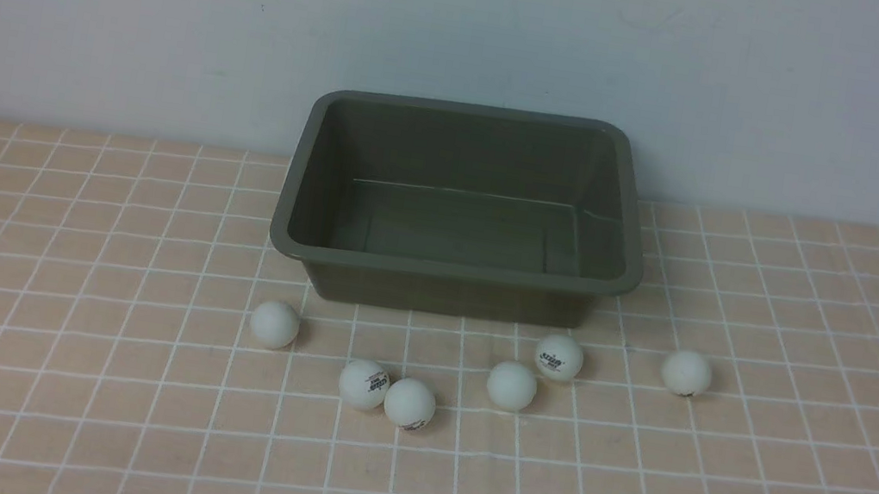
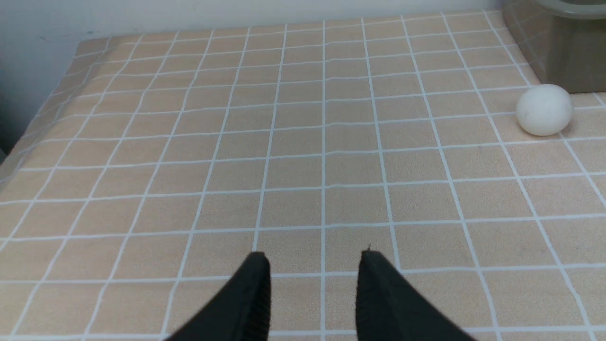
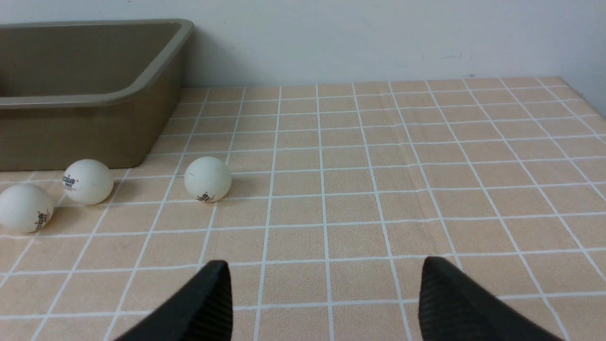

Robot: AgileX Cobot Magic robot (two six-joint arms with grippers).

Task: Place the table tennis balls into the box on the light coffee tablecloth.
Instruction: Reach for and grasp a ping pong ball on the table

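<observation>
Several white table tennis balls lie on the light coffee tablecloth (image 1: 44, 327) in front of the box (image 1: 445, 269), an olive-grey bin with nothing inside. The leftmost ball (image 1: 274, 323) shows in the left wrist view as a ball (image 2: 543, 110) beside the box corner (image 2: 573, 52). My left gripper (image 2: 314, 258) hovers over bare cloth, its fingers a little apart and holding nothing. The rightmost ball (image 1: 685, 373) appears in the right wrist view as a ball (image 3: 207, 179), with two more (image 3: 88, 181) (image 3: 23, 207) near the box (image 3: 94, 128). My right gripper (image 3: 325, 265) is wide open and holds nothing. Neither gripper shows in the front view.
A pale wall (image 1: 472, 25) rises directly behind the box. The cloth's left edge (image 2: 28, 142) drops off in the left wrist view, and its far right corner (image 3: 577, 94) shows in the right wrist view.
</observation>
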